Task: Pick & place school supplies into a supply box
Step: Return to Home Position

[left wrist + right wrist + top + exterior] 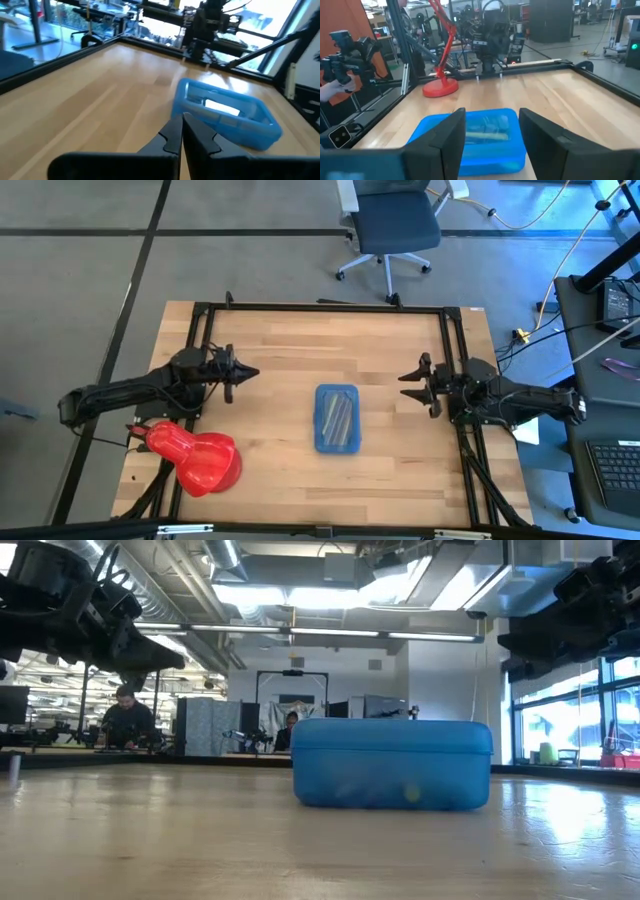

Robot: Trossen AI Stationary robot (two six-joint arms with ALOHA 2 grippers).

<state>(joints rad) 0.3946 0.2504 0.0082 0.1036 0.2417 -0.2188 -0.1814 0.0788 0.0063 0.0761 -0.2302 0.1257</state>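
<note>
The supply box [322, 442], a blue translucent case, lies shut and flat on the middle of the table. Through its lid the school supplies [338, 416] show as thin pale sticks, and the right wrist view shows them the same way [487, 131]. My left gripper [250, 372] hovers shut above the table, left of the box and a little farther back. My right gripper [405, 385] hovers open to the box's right, with its fingers pointing at the box [470, 150]. In the low view the box [392, 764] rests on its base and both arms hang high above it.
A glossy red blob-shaped object [195, 457] sits near the table's front left corner. A black frame [320, 307] runs along the table's far edge and sides. Bare wood [390, 345] lies all around the box. People sit at desks in the room behind [127, 718].
</note>
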